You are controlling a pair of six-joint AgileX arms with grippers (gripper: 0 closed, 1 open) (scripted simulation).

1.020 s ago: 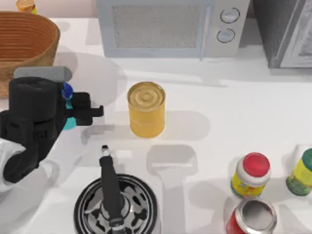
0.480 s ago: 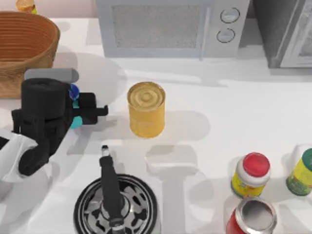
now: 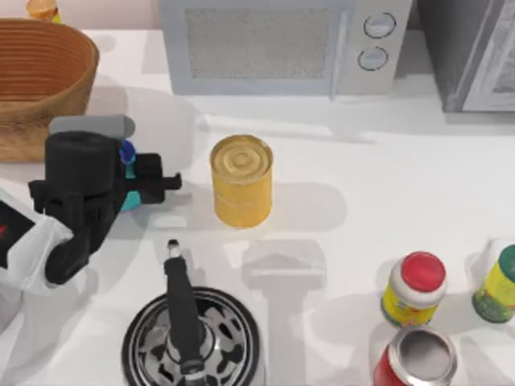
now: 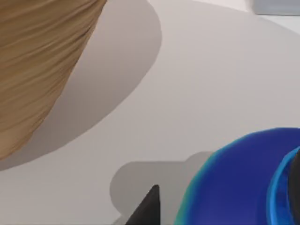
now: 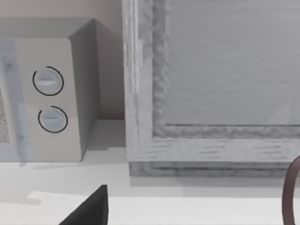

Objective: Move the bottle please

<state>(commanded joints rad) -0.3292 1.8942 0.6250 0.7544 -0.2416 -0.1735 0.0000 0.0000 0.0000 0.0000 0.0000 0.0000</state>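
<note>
White table (image 3: 378,185) carried everything. Back edge: microwave (image 3: 282,44) at center, grey cabinet (image 3: 475,52) to its right, wicker basket (image 3: 36,76) at back left. Yellow can (image 3: 241,181) stood mid-table, left of center. Front: pan (image 3: 193,342) w/ black handle. Front right: red-capped bottle (image 3: 414,289), green-capped bottle (image 3: 499,285) and red can (image 3: 414,360), close together.

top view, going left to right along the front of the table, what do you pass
Pan with its black handle → red can → red-capped bottle → green-capped bottle.
</note>
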